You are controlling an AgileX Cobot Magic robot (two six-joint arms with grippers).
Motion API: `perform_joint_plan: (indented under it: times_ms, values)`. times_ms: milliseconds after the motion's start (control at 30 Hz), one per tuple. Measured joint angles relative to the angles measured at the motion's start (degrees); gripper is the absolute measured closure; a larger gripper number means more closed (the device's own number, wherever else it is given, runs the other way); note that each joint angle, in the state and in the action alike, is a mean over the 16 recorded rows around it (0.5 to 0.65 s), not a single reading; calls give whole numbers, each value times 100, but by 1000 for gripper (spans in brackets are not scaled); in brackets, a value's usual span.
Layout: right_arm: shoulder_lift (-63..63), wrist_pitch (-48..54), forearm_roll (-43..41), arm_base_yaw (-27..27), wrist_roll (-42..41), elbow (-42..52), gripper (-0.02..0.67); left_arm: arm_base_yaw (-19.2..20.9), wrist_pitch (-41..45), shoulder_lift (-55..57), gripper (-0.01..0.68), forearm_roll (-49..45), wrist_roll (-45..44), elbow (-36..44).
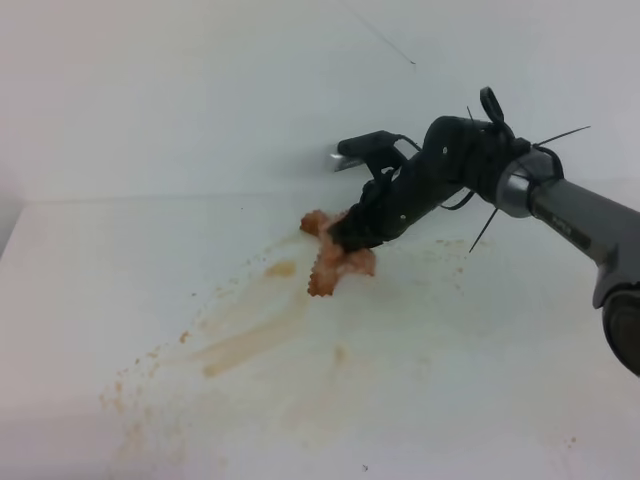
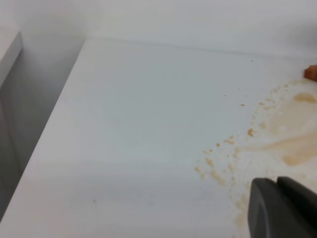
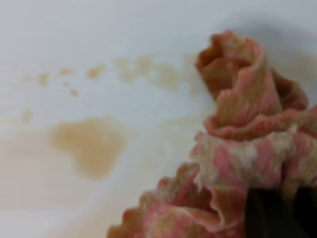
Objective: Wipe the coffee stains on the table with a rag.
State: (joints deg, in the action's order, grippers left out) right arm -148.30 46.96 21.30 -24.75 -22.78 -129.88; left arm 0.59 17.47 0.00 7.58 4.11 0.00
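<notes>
The right gripper (image 1: 352, 240), jaws pinching the rag (image 1: 333, 262), presses the crumpled, scallop-edged pink-orange cloth on the smooth white tabletop (image 1: 450, 380). Tan stains (image 1: 250, 340), streaky and speckled, spread toward 8 o'clock. Left jaws: cannot tell.

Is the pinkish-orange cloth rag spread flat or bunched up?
Bunched up: the pinkish-orange cloth rag shows ruffled folds under the right pincer, not a flat sheet.
</notes>
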Motion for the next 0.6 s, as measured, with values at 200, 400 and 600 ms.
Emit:
perform_joint_plan:
  times_ms: [200, 400, 600]
  values:
    - [-116, -71, 455, -154, -362, -29, 608, 0, 0, 0, 675, 0, 0, 0]
    - [-160, -106, 696, -482, -594, -40, 608, 0, 0, 0, 675, 0, 0, 0]
    - [-167, -87, 753, -908, -663, -40, 608, 0, 0, 0, 675, 0, 0, 0]
